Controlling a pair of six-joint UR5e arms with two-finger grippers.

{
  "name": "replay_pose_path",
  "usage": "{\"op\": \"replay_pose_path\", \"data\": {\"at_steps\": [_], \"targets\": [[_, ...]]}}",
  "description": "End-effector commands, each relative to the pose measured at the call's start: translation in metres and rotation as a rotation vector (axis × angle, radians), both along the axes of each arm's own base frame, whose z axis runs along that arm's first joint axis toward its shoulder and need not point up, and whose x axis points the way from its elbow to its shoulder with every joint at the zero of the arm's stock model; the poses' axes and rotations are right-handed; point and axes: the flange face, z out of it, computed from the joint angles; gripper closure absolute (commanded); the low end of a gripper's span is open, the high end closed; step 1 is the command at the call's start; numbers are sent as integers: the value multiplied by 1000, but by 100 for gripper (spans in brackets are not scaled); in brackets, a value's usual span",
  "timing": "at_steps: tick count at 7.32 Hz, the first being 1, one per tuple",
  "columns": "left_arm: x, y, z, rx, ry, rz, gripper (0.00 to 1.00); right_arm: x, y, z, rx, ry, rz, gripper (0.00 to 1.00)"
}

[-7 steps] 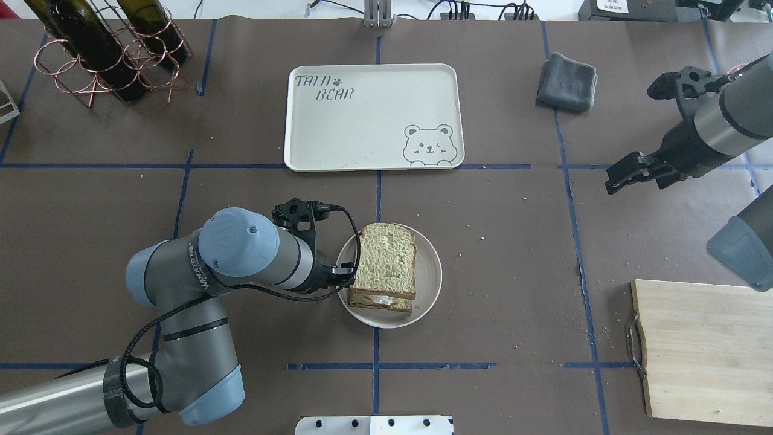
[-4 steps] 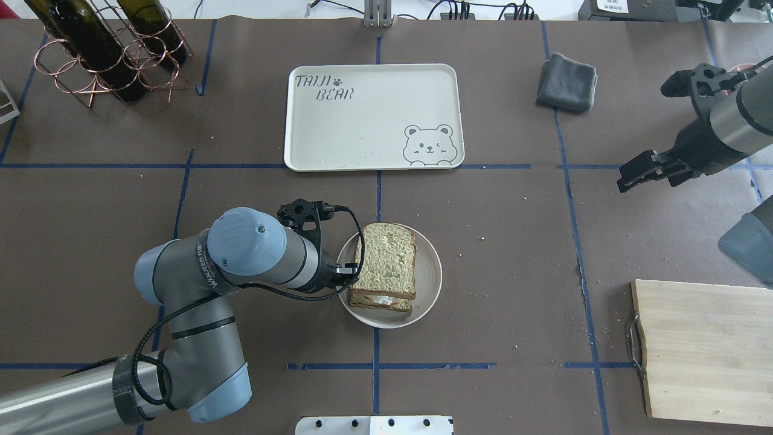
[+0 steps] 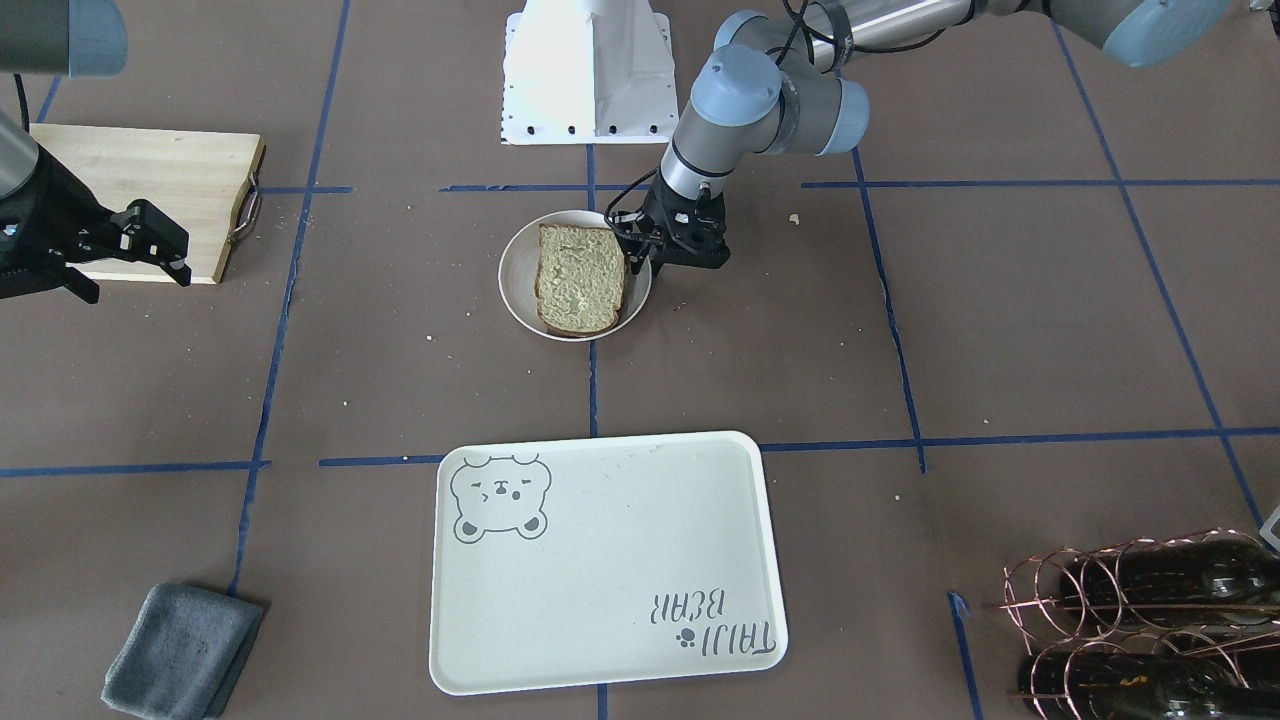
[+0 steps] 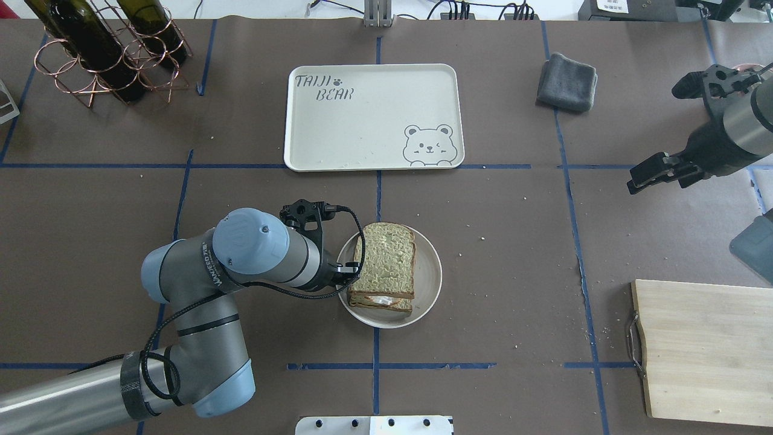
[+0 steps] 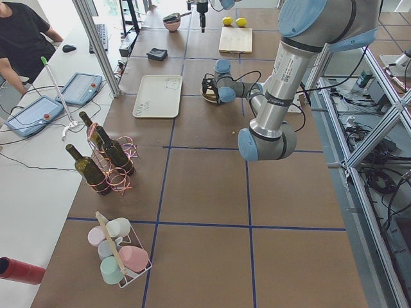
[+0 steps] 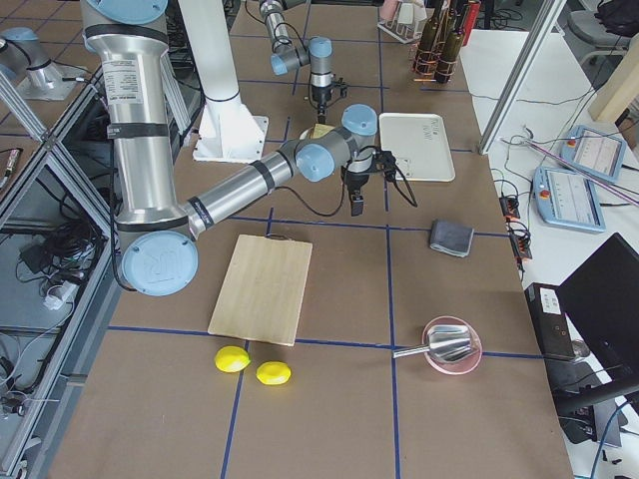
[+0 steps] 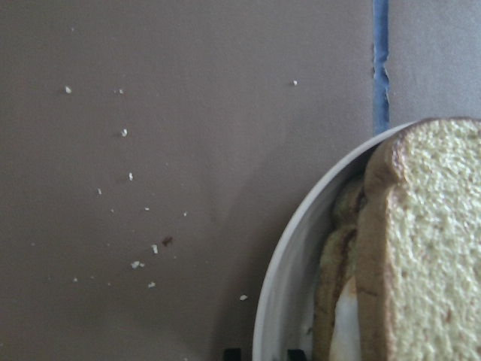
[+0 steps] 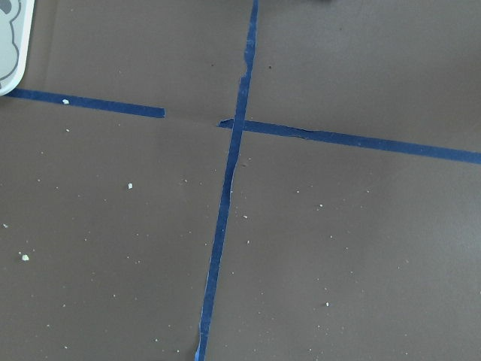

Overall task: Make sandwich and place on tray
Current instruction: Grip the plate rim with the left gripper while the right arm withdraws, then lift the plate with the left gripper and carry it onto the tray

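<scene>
Brown table [image 4: 483, 272] w/ blue tape [image 4: 423, 365] carries tray [image 4: 374, 121], plate [image 4: 431, 272], cutting board [image 4: 700, 350], grey cloth [image 4: 566, 74], bottle rack [image 4: 102, 60].

One camera is looking down on the table [image 4: 513, 241] from behind the robot. A second is facing the robot from across it, looking steeply down. Both are sharing the tray [image 4: 374, 115] and the plate [image 4: 432, 272]. Two side cameras are looking along the table from opposite ends, farther off. The left wrist camera is sitting very close over the plate's rim. The right one is looking straight down at blue tape [image 8: 223, 226].
</scene>
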Motion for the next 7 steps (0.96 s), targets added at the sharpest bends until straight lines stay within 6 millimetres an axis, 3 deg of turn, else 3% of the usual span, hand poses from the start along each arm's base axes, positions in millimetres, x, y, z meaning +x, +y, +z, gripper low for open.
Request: {"op": "replay_pose_path", "data": {"at_steps": [1, 3, 5, 7], "targets": [[-3, -3, -3, 9, 11, -4, 100, 2, 0, 1, -1, 1, 3, 0], [-21, -18, -14, 18, 35, -26, 100, 16, 3, 11, 25, 11, -21, 0], [-55, -49, -28, -27, 94, -28, 100, 65, 13, 62, 63, 67, -77, 0], [-72, -67, -40, -209, 174, -135, 100, 125, 15, 116, 78, 115, -96, 0]]}}
